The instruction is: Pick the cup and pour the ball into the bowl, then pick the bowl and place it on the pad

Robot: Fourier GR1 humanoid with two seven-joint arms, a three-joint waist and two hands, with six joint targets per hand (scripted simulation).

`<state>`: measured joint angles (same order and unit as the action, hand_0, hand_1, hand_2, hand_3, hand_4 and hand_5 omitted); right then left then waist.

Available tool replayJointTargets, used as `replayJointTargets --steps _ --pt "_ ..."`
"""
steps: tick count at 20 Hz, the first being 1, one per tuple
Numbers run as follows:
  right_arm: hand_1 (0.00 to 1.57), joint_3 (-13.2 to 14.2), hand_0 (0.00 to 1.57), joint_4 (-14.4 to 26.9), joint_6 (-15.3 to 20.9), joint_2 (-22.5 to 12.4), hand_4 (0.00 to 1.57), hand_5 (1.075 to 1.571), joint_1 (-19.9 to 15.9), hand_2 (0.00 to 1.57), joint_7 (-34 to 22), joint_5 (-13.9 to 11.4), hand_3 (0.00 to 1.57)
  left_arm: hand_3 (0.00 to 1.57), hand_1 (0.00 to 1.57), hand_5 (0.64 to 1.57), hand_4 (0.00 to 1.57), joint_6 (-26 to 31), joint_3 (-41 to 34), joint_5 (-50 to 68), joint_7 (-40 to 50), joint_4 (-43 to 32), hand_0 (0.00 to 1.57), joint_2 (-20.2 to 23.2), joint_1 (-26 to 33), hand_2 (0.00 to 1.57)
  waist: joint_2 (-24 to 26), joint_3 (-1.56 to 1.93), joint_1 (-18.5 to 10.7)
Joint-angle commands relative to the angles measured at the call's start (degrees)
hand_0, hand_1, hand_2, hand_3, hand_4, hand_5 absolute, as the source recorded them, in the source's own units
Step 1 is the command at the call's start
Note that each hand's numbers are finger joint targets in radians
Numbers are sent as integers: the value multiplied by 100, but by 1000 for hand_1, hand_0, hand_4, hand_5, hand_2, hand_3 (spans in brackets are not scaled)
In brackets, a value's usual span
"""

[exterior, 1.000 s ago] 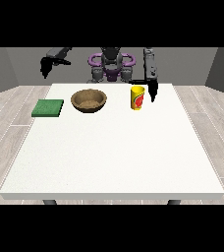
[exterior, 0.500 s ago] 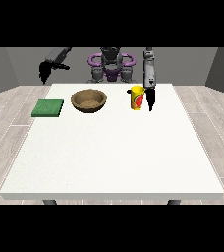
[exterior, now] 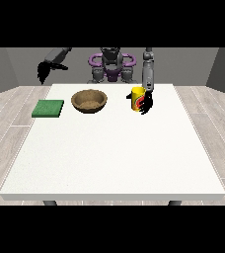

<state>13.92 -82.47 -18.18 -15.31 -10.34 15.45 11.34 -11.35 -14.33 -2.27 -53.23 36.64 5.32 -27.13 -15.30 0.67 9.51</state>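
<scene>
A single front view looks from across the white table (exterior: 109, 158), slightly above, facing the distant robot (exterior: 111, 64).

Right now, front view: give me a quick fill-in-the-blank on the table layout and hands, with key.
1. The brown wooden bowl sits between the flat green square pad and the ____ cup.
2. The hand at the view's right is at the yellow cup's side, nearer the table's ____ edge.
3. The hand at the view's left hangs beyond the white table's ____ edge.

Missing words: yellow; right; left
</scene>
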Motion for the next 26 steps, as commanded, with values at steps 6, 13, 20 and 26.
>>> replayJointTargets --steps 6,13,20,26 --pt "0 261 0 110 -213 -260 0 1570 -39 0 -50 224 0 1571 1327 1241 1500 -1156 227 -578 -147 -166 1327 -191 80 1571 19 -67 167" --pt "0 414 0 905 -170 -451 0 1569 38 0 -522 195 0 1571 1414 1329 1571 -1363 904 -1682 1822 133 1414 1102 -343 1571 1309 -41 -395" --pt "0 327 0 1316 -286 -262 0 1568 171 0 -154 103 0 1571 1473 1278 1571 -1308 1406 -2626 3513 56 1473 1784 -1272 1571 1393 -56 -312" --pt "0 575 0 1831 -516 -560 0 1568 -50 0 -13 218 0 1571 1491 1273 1571 -1443 1852 -3280 4457 335 1491 1209 -1523 1571 1386 -63 -442"
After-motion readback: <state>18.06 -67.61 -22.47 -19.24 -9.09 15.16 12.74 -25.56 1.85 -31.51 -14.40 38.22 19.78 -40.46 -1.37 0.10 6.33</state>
